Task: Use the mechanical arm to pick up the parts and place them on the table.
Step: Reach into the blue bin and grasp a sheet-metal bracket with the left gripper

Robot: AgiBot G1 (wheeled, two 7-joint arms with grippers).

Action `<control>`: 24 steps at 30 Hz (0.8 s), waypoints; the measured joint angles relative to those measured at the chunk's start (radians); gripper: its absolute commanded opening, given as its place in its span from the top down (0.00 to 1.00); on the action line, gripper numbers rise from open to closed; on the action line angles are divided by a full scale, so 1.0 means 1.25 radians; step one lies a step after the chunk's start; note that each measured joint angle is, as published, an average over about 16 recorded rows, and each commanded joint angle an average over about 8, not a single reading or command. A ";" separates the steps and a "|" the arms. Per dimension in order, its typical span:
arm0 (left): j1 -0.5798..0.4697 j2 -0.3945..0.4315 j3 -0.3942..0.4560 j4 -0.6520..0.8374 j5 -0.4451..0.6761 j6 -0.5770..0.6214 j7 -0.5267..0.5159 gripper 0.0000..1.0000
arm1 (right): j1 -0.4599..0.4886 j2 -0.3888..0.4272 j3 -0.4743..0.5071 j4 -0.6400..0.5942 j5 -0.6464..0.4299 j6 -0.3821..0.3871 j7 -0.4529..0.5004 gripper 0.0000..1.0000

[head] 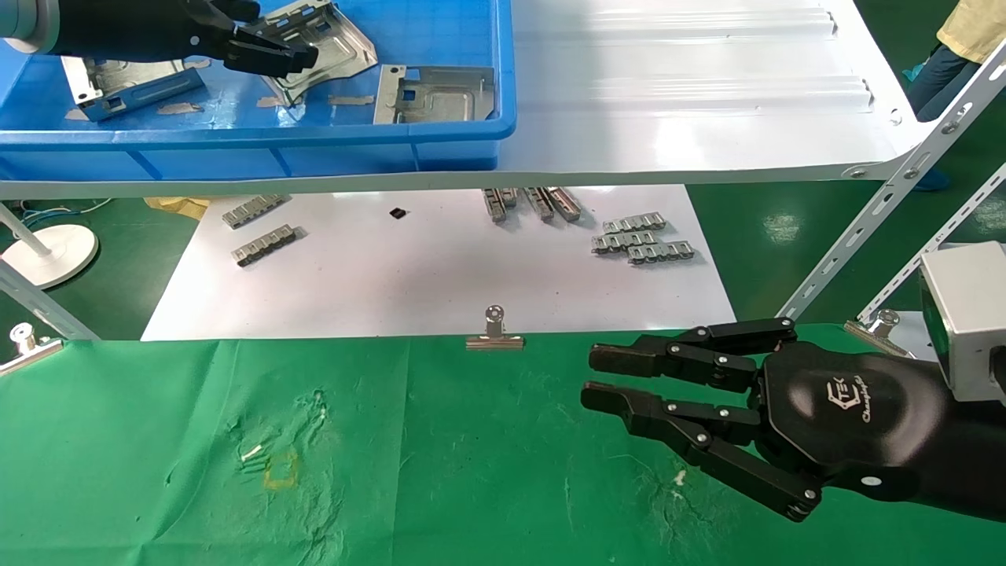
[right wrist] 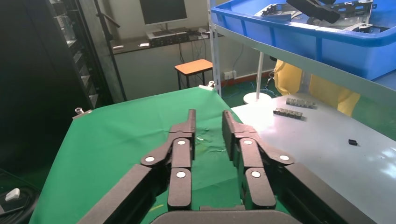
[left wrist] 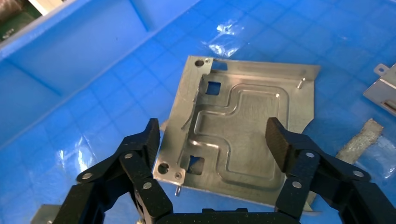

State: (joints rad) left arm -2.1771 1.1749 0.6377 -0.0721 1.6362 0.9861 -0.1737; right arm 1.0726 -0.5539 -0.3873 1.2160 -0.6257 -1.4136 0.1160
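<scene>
Three metal brackets lie in blue crate [head: 440, 149] on white shelf [head: 707, 102]: one at left [head: 118, 82], one mid [left wrist: 240, 135], one at right [head: 436, 94]. L gripper [left wrist: 215, 137] is inside crate, directly above mid bracket, fingers spread wide, holding nothing. R gripper [head: 629, 393] hovers over green table [head: 440, 472], fingers extended, narrow gap, empty.
</scene>
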 measured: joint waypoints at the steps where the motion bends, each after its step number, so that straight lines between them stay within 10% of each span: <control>1: 0.000 0.001 0.000 0.005 0.000 -0.003 0.001 1.00 | 0.000 0.000 0.000 0.000 0.000 0.000 0.000 0.00; 24: 0.011 0.012 -0.013 0.045 -0.017 -0.105 0.020 1.00 | 0.000 0.000 0.000 0.000 0.000 0.000 0.000 0.00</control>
State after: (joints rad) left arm -2.1629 1.1899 0.6212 -0.0157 1.6146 0.8547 -0.1487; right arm 1.0726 -0.5539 -0.3873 1.2160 -0.6257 -1.4136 0.1160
